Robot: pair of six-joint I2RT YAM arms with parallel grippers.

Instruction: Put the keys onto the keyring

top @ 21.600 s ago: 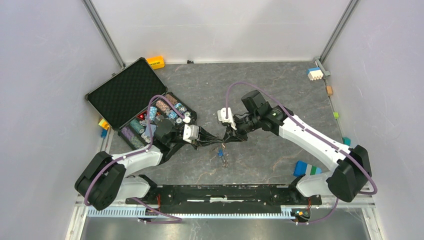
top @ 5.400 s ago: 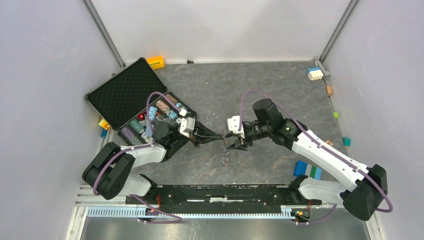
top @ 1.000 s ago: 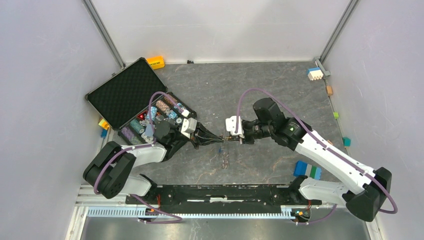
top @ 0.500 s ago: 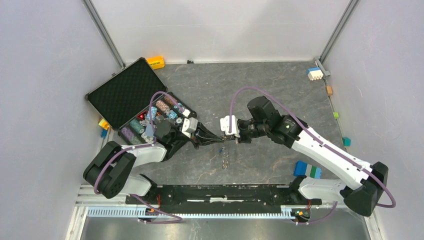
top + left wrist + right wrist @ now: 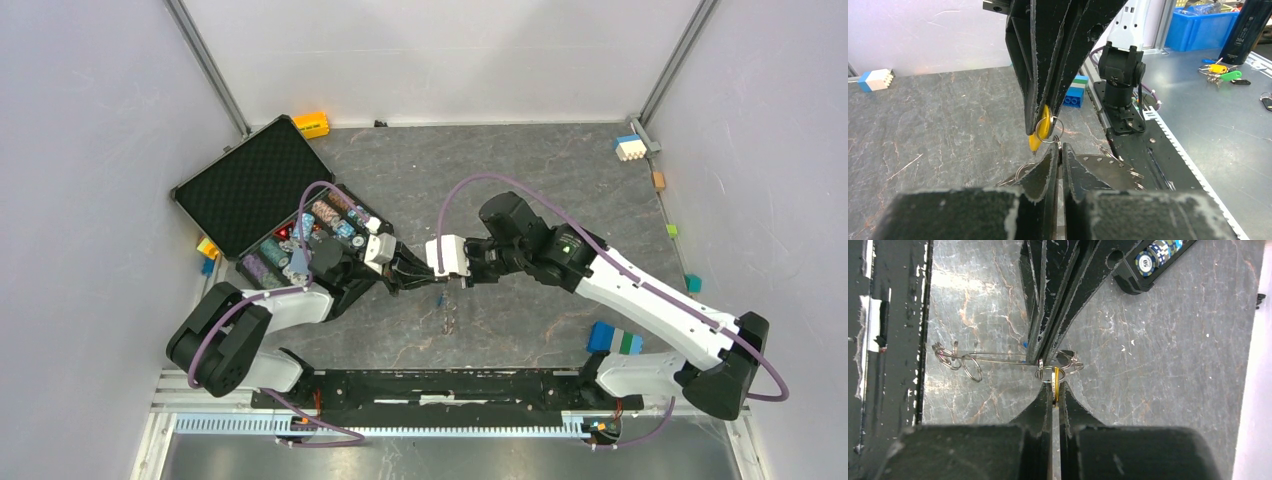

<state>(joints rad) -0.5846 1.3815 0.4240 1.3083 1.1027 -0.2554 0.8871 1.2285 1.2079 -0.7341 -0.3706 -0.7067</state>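
My left gripper (image 5: 425, 281) (image 5: 1060, 150) is shut on a thin silvery ring of the keyring (image 5: 1060, 145). The rest of the keyring shows in the right wrist view as a long wire with small rings (image 5: 998, 358), and its strand hangs in the air in the top view (image 5: 448, 318). My right gripper (image 5: 456, 279) (image 5: 1053, 390) is shut on the yellow-orange key (image 5: 1055, 384) (image 5: 1040, 132), whose small ring (image 5: 1052, 131) touches the held keyring ring. The two grippers meet tip to tip. A speck of the blue key (image 5: 440, 298) (image 5: 1024, 344) shows beside the left fingers.
An open black case (image 5: 250, 180) with poker chips (image 5: 320, 225) lies behind the left arm. A blue and green block (image 5: 615, 338) sits by the right base. Orange (image 5: 312, 123) and white-blue (image 5: 629, 147) blocks are at the back. The black base rail (image 5: 440, 385) runs along the near edge.
My right gripper has moved up with the yellow-orange key, its tips still close to the left gripper's tips. The left gripper has stayed in place, shut on the ring.
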